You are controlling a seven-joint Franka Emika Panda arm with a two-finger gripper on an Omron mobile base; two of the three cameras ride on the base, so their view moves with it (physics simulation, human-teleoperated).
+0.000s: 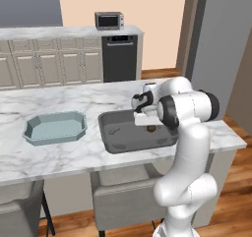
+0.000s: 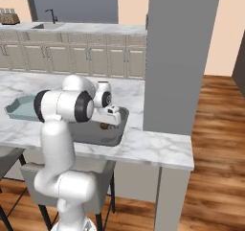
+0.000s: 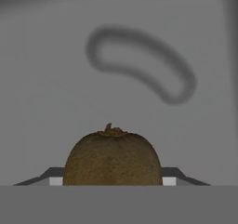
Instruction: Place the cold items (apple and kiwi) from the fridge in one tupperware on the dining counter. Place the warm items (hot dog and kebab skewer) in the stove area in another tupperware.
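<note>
So we're mid-carry on the cold stuff: the gripper [image 3: 113,183] is clamped on the kiwi [image 3: 113,158], hanging in the dark grey tupperware. The tupperware [image 1: 54,128] is right here, so next we let go.

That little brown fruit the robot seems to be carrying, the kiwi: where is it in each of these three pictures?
Left base view: the kiwi is a small brown spot under the gripper, right of centre, above the dark grey tupperware.
Right base view: the kiwi is left of centre, below the hand.
Hand view: the kiwi is bottom centre, between the fingertips.
Shared landmark: the dark grey tupperware on the marble counter.
</note>
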